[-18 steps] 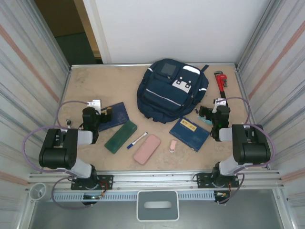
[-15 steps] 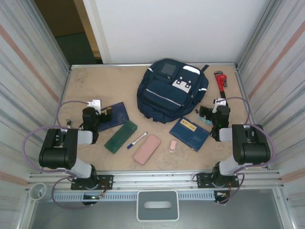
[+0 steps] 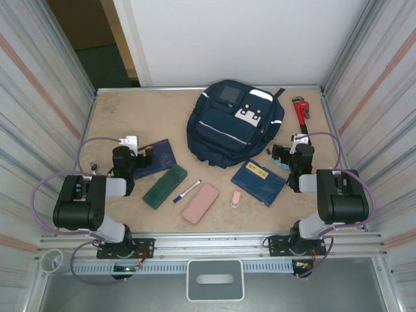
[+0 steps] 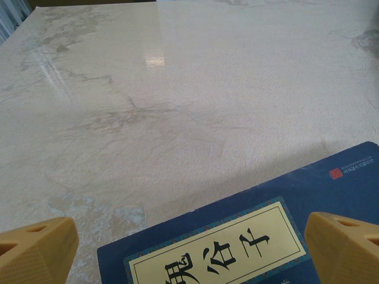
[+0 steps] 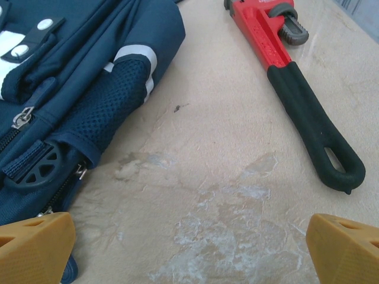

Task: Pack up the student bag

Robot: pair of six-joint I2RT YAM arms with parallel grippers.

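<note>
Two hands, the left hand and the right hand, low over the desk, both with fingers spread wide apart and nothing gripped.

As for the left hand: sits at the left of the overhead frame, over the edge of a dark-blue book; shows yellow fingertips in the bottom corners of its wrist view, with the book's cream label and black characters between them. Cannot tell whether touching the book.

As for the right hand: sits at the right of the overhead frame, just beside the lower right corner of the student bag; looks onto bare desk, with the bag's mesh side pocket and zip pulls at the left of its wrist view and a red wrench with a black handle at the upper right.

As for the student bag: lies at the upper centre of the overhead frame, front up, white stripes and grey patch showing, apart from the wrench on its right.

Below the bag, from left to right: green pencil case, pen, pink case, small pink piece, second dark-blue book.
</note>
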